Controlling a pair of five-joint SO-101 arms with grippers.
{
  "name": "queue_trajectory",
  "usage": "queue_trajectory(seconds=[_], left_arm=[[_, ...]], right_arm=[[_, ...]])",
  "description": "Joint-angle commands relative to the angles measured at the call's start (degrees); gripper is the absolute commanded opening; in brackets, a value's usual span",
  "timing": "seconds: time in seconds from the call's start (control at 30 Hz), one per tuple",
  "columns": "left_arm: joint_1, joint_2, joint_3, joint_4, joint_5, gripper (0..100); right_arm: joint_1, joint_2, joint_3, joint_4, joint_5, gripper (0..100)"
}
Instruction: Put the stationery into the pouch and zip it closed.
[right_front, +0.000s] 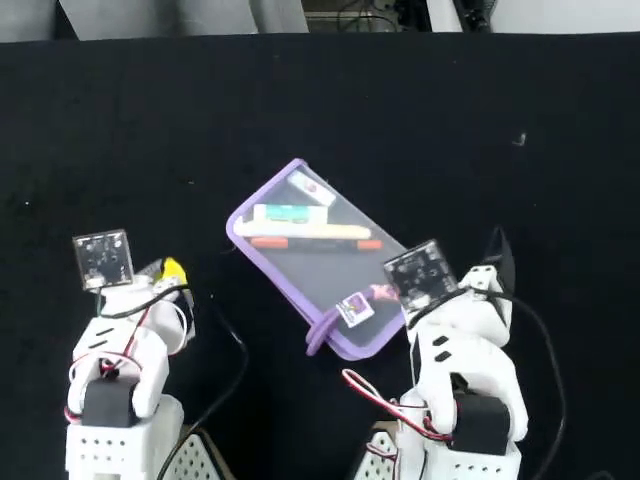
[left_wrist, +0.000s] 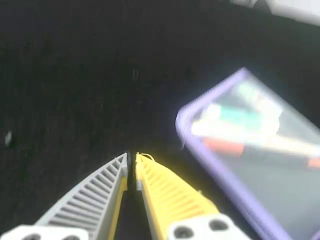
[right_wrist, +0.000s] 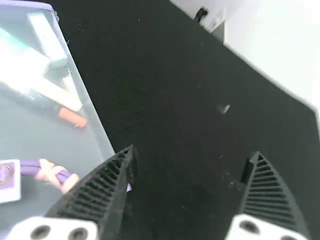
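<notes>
Here, purple pouch (right_front: 325, 280) with stationery (right_front: 310, 232) inside, white tag (right_front: 355, 311), print illegible.

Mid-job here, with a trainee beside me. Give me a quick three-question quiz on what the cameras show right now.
1. True or false: the right gripper is open.
2. Where is the stationery relative to the pouch? A: beside it. B: inside it. C: under it.
3. Fill in: the left gripper is ____, with nothing between its fingers.
Key: 1 true; 2 B; 3 shut.
</notes>
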Motion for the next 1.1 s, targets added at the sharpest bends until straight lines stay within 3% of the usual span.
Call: queue_trajectory(seconds=[0.0,0.1,0.27,0.63,0.9,1.07], left_arm=[[-3.82,-1.76,-2.15,3.60,0.09,3],[-7.69,-1.93,-2.33,6.68,0.09,3],[-10.68,-1.93,-1.80,11.69,0.09,3],[-13.05,-1.85,10.33,10.81,0.09,3],[-13.05,-1.58,12.70,14.51,0.09,3],[-13.05,-1.58,12.70,14.24,0.18,3]], right_arm=[[0.88,-4.09,-0.31,0.62,-10.37,26.3],[0.62,-4.88,-0.22,1.76,-16.70,13.7],[0.88,-5.05,4.00,1.49,-17.67,2.2],[0.88,-5.05,18.86,1.49,-18.11,2.0],[0.88,-4.88,20.09,2.11,-17.76,2.1],[0.88,-5.23,20.09,9.58,-17.76,1.9]])
